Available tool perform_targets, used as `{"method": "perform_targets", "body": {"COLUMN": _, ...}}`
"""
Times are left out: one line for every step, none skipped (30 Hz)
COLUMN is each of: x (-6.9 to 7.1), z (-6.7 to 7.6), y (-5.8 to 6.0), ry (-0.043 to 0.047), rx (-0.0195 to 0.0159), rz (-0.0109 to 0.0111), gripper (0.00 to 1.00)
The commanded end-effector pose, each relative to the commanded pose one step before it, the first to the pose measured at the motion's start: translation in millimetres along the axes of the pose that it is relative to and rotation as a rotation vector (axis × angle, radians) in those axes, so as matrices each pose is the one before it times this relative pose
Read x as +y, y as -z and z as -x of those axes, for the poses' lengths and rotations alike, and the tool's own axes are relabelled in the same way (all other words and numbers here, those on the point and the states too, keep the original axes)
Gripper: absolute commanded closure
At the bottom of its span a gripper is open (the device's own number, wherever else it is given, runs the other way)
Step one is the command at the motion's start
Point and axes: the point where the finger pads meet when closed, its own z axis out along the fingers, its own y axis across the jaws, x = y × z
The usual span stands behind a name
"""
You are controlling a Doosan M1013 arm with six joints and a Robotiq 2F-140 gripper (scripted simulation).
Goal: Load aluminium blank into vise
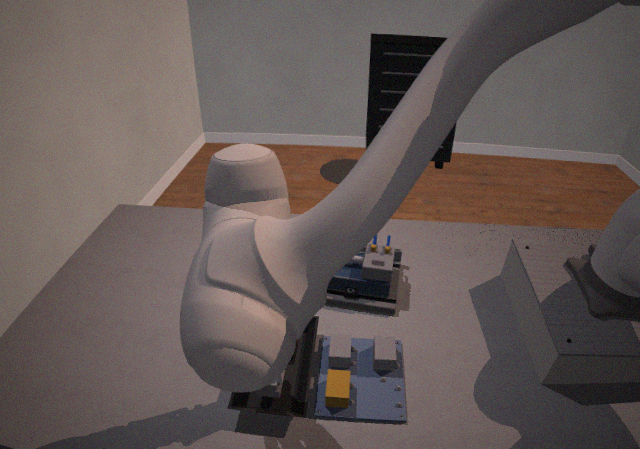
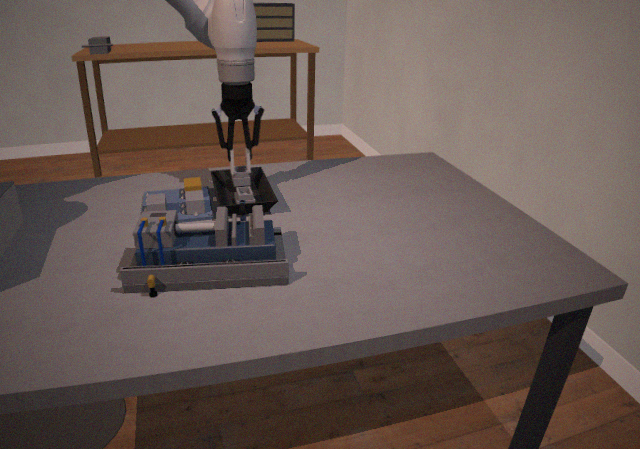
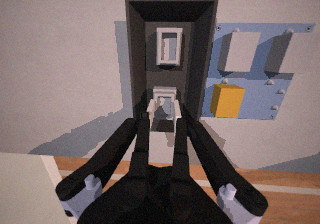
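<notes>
— Where does the job stand?

— About partway, by my judgement. One finished part [image 3: 169, 46] already lies flat on the floor of the outfeed tray [image 3: 134, 59], pocket up, clear of the walls. My gripper [image 3: 164, 106] is closed on a second finished part [image 3: 164, 104], fingers pinched narrow around it, and I hold it above the near end of the same dark tray. It is not set down yet.

— And the vise?

— The vise [image 2: 242, 229] has nothing in its opening as far as the exterior view shows; the two low bars look bare. So an aluminium blank is left to seat there, against the fixed jaw and the stop.

— What is on the infeed plate?

— The infeed plate [image 3: 260, 104], just beside the tray on the surface [image 2: 413, 237], carries two aluminium blanks [image 3: 241, 50] side by side and one brass blank [image 3: 227, 100]. All three appear to lie flat, none stacked.

— How does the held part look?

— Small, pale grey, a rectangular block with a pocket open toward my wrist camera, matching the one already in the tray. It hangs roughly level between my fingers.
</notes>
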Motion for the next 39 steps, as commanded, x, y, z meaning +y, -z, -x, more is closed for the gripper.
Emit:
{"method": "perform_targets", "body": {"x": 4.39, "z": 2.05, "y": -5.56, "ry": 0.00458, "rx": -0.00083, "rz": 0.00281, "gripper": 1.00}}
{"method": "perform_targets", "body": {"x": 0.13, "z": 0.08, "y": -0.15, "ry": 0.00000, "rx": 0.00000, "rz": 0.00000, "gripper": 1.00}}
{"method": "perform_targets", "body": {"x": 0.13, "z": 0.08, "y": -0.15, "ry": 0.00000, "rx": 0.00000, "rz": 0.00000, "gripper": 1.00}}
{"method": "perform_targets", "body": {"x": 0.13, "z": 0.08, "y": -0.15, "ry": 0.00000, "rx": 0.00000, "rz": 0.00000, "gripper": 1.00}}
{"method": "perform_targets", "body": {"x": 0.13, "z": 0.08, "y": -0.15, "ry": 0.00000, "rx": 0.00000, "rz": 0.00000, "gripper": 1.00}}
{"method": "perform_targets", "body": {"x": 0.13, "z": 0.08, "y": -0.15, "ry": 0.00000, "rx": 0.00000, "rz": 0.00000, "gripper": 1.00}}
{"method": "perform_targets", "body": {"x": 0.13, "z": 0.08, "y": -0.15, "ry": 0.00000, "rx": 0.00000, "rz": 0.00000, "gripper": 1.00}}
{"method": "perform_targets", "body": {"x": 0.00, "z": 0.00, "y": 0.00, "ry": 0.00000, "rx": 0.00000, "rz": 0.00000, "gripper": 1.00}}
{"method": "perform_targets", "body": {"x": 0.00, "z": 0.00, "y": 0.00, "ry": 0.00000, "rx": 0.00000, "rz": 0.00000, "gripper": 1.00}}
{"method": "perform_targets", "body": {"x": 0.12, "z": 0.08, "y": -0.15, "ry": 0.00000, "rx": 0.00000, "rz": 0.00000, "gripper": 1.00}}
{"method": "perform_targets", "body": {"x": 0.12, "z": 0.08, "y": -0.14, "ry": 0.00000, "rx": 0.00000, "rz": 0.00000, "gripper": 1.00}}
{"method": "perform_targets", "body": {"x": 0.12, "z": 0.07, "y": -0.14, "ry": 0.00000, "rx": 0.00000, "rz": 0.00000, "gripper": 1.00}}
{"method": "perform_targets", "body": {"x": 0.12, "z": 0.07, "y": -0.14, "ry": 0.00000, "rx": 0.00000, "rz": 0.00000, "gripper": 1.00}}
{"method": "perform_targets", "body": {"x": 0.12, "z": 0.07, "y": -0.14, "ry": 0.00000, "rx": 0.00000, "rz": 0.00000, "gripper": 1.00}}
{"method": "perform_targets", "body": {"x": 0.11, "z": 0.07, "y": -0.14, "ry": 0.00000, "rx": 0.00000, "rz": 0.00000, "gripper": 1.00}}
{"method": "perform_targets", "body": {"x": 0.11, "z": 0.07, "y": -0.13, "ry": 0.00000, "rx": 0.00000, "rz": 0.00000, "gripper": 1.00}}
{"method": "perform_targets", "body": {"x": 0.11, "z": 0.07, "y": -0.13, "ry": 0.00000, "rx": 0.00000, "rz": 0.00000, "gripper": 1.00}}
{"method": "perform_targets", "body": {"x": 0.11, "z": 0.07, "y": -0.13, "ry": 0.00000, "rx": 0.00000, "rz": 0.00000, "gripper": 1.00}}
{"method": "perform_targets", "body": {"x": 0.10, "z": 0.06, "y": -0.12, "ry": 0.00000, "rx": 0.00000, "rz": 0.00000, "gripper": 1.00}}
{"method": "perform_targets", "body": {"x": 0.10, "z": 0.06, "y": -0.12, "ry": 0.00000, "rx": 0.00000, "rz": 0.00000, "gripper": 1.00}}
{"method": "perform_targets", "body": {"x": 0.10, "z": 0.06, "y": -0.11, "ry": 0.00000, "rx": 0.00000, "rz": 0.00000, "gripper": 1.00}}
{"method": "perform_targets", "body": {"x": 0.09, "z": 0.06, "y": -0.11, "ry": 0.00000, "rx": 0.00000, "rz": 0.00000, "gripper": 1.00}}
{"method": "perform_targets", "body": {"x": 0.09, "z": 0.05, "y": -0.11, "ry": 0.00000, "rx": 0.00000, "rz": 0.00000, "gripper": 1.00}}
{"method": "perform_targets", "body": {"x": 0.08, "z": 0.05, "y": -0.10, "ry": 0.00000, "rx": 0.00000, "rz": 0.00000, "gripper": 1.00}}
{"method": "perform_targets", "body": {"x": 0.00, "z": 0.00, "y": 0.00, "ry": 0.00000, "rx": 0.00000, "rz": 0.00000, "gripper": 1.00}}
{"method": "perform_targets", "body": {"x": 0.00, "z": 0.00, "y": 0.00, "ry": 0.00000, "rx": 0.00000, "rz": 0.00000, "gripper": 1.00}}
{"method": "perform_targets", "body": {"x": 0.08, "z": 0.05, "y": -0.10, "ry": 0.00000, "rx": 0.00000, "rz": 0.00000, "gripper": 1.00}}
{"method": "perform_targets", "body": {"x": 0.08, "z": 0.05, "y": -0.09, "ry": 0.00000, "rx": 0.00000, "rz": 0.00000, "gripper": 1.00}}
{"method": "perform_targets", "body": {"x": 0.07, "z": 0.04, "y": -0.09, "ry": 0.00000, "rx": 0.00000, "rz": 0.00000, "gripper": 1.00}}
{"method": "perform_targets", "body": {"x": 0.07, "z": 0.04, "y": -0.08, "ry": 0.00000, "rx": 0.00000, "rz": 0.00000, "gripper": 1.00}}
{"method": "perform_targets", "body": {"x": 0.06, "z": 0.04, "y": -0.08, "ry": 0.00000, "rx": 0.00000, "rz": 0.00000, "gripper": 1.00}}
{"method": "perform_targets", "body": {"x": 0.06, "z": 0.04, "y": -0.07, "ry": 0.00000, "rx": 0.00000, "rz": 0.00000, "gripper": 1.00}}
{"method": "perform_targets", "body": {"x": 0.05, "z": 0.03, "y": -0.06, "ry": 0.00000, "rx": 0.00000, "rz": 0.00000, "gripper": 1.00}}
{"method": "perform_targets", "body": {"x": 0.05, "z": 0.03, "y": -0.06, "ry": 0.00000, "rx": 0.00000, "rz": 0.00000, "gripper": 1.00}}
{"method": "perform_targets", "body": {"x": 0.05, "z": 0.03, "y": -0.05, "ry": 0.00000, "rx": 0.00000, "rz": 0.00000, "gripper": 1.00}}
{"method": "perform_targets", "body": {"x": 0.04, "z": 0.03, "y": -0.05, "ry": 0.00000, "rx": 0.00000, "rz": 0.00000, "gripper": 1.00}}
{"method": "perform_targets", "body": {"x": 0.04, "z": 0.02, "y": -0.04, "ry": 0.00000, "rx": 0.00000, "rz": 0.00000, "gripper": 1.00}}
{"method": "perform_targets", "body": {"x": 0.03, "z": 0.02, "y": -0.04, "ry": 0.00000, "rx": 0.00000, "rz": 0.00000, "gripper": 1.00}}
{"method": "perform_targets", "body": {"x": 0.03, "z": 0.02, "y": -0.03, "ry": 0.00000, "rx": 0.00000, "rz": 0.00000, "gripper": 1.00}}
